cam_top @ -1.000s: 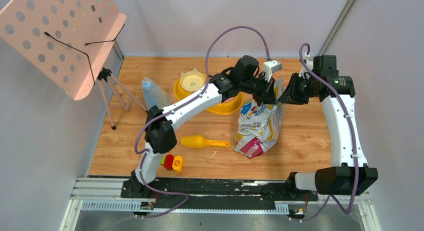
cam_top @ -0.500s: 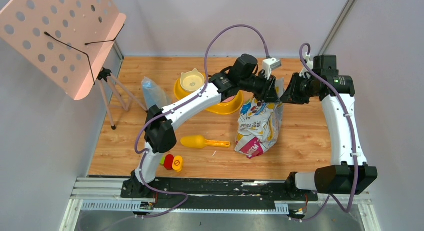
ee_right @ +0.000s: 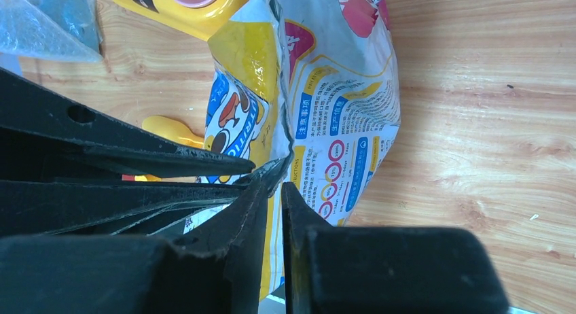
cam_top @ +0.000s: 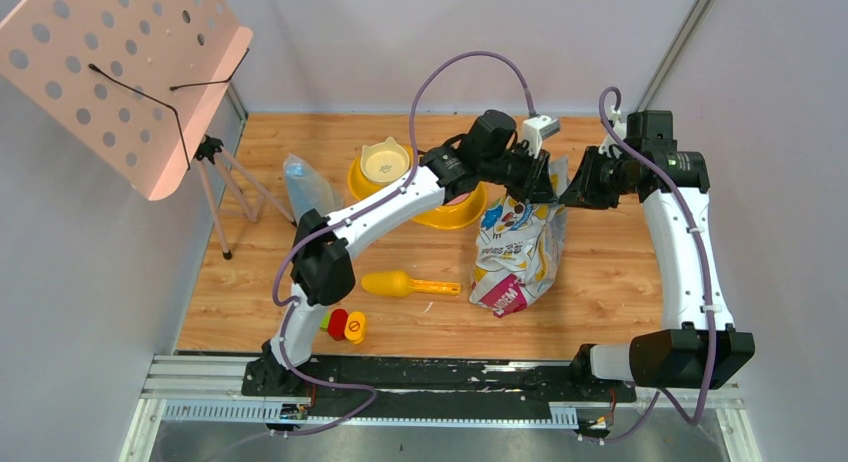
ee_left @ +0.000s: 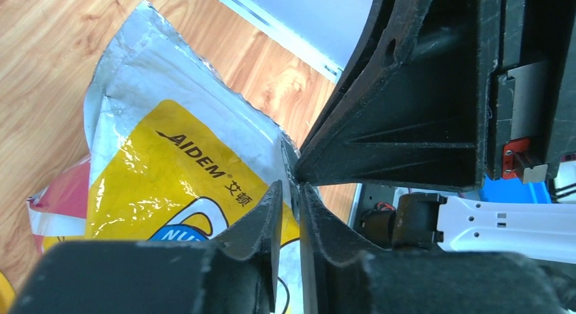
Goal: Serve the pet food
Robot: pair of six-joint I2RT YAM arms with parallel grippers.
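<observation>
Our left hand [ee_left: 291, 189], just regripped, pinches the foil bag [ee_left: 156, 158] rim opposite our pinching right hand [ee_right: 274, 186], ready to spread it.

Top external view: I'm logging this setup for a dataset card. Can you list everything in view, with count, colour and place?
foil bag: one, white with yellow, blue and magenta print, standing at table centre-right
scoop: one, yellow, lying left of the bag
feeder: one, yellow, with a cream cat-eared bowl, behind the bag to its left
plastic bag: one, clear, left of the feeder
small pieces: red and yellow, near edge by the left arm's base
music stand: one, pink, perforated, far left
table: one, wood-grain
pet food: none visible
left gripper: black, fingers nearly together at the bag's top edge, grip unclear
right gripper: black, pinching the bag's top edge
</observation>
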